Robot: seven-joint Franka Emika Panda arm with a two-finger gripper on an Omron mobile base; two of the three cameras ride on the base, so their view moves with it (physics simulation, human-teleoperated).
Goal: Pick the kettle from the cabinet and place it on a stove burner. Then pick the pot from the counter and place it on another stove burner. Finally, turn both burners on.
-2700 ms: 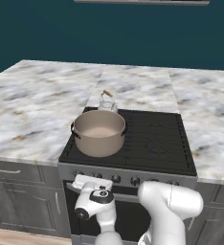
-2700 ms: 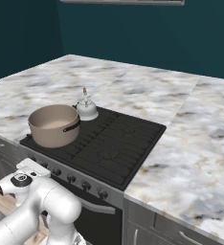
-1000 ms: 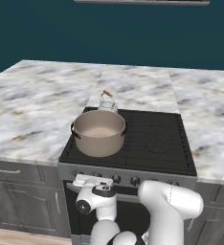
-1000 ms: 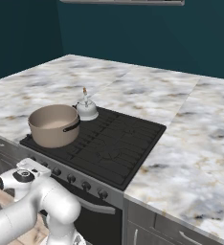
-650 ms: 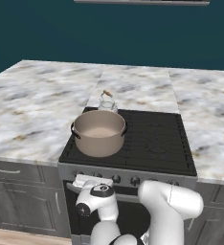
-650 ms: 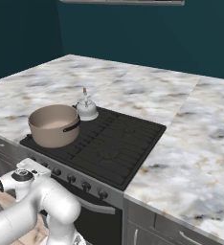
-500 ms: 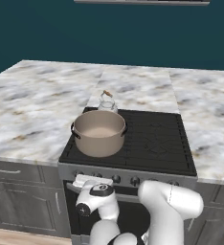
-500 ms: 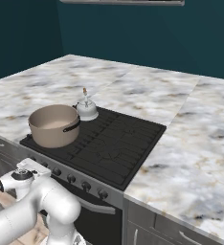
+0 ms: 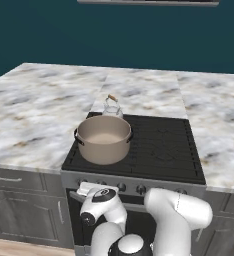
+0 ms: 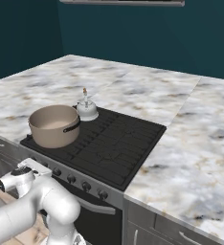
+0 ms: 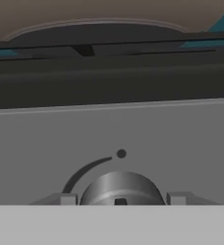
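Note:
The tan pot (image 9: 104, 137) (image 10: 54, 125) sits on the front left stove burner (image 9: 81, 157). The small silvery kettle (image 9: 111, 106) (image 10: 86, 110) stands upright on the back left burner, right behind the pot. My gripper (image 9: 84, 190) (image 10: 30, 167) is low at the stove's grey front panel, at its second knob from the left. In the hand view, the round dark knob (image 11: 121, 186) fills the gap between the fingertips (image 11: 68, 198), which sit close against its two sides. My gripper (image 11: 122, 198) is shut on it. The cabinet is out of view.
More dark knobs (image 9: 121, 187) (image 10: 86, 186) run along the panel to the right. The right burners (image 9: 166, 145) (image 10: 118, 143) carry nothing. Marble counter (image 9: 34, 115) (image 10: 195, 139) flanks the stove, with grey drawers (image 9: 19, 180) below on the left.
Since the earliest frames the hand has stayed at nearly the same place on the stove front. Over the last second it has hardly moved. Pot and kettle stay put.

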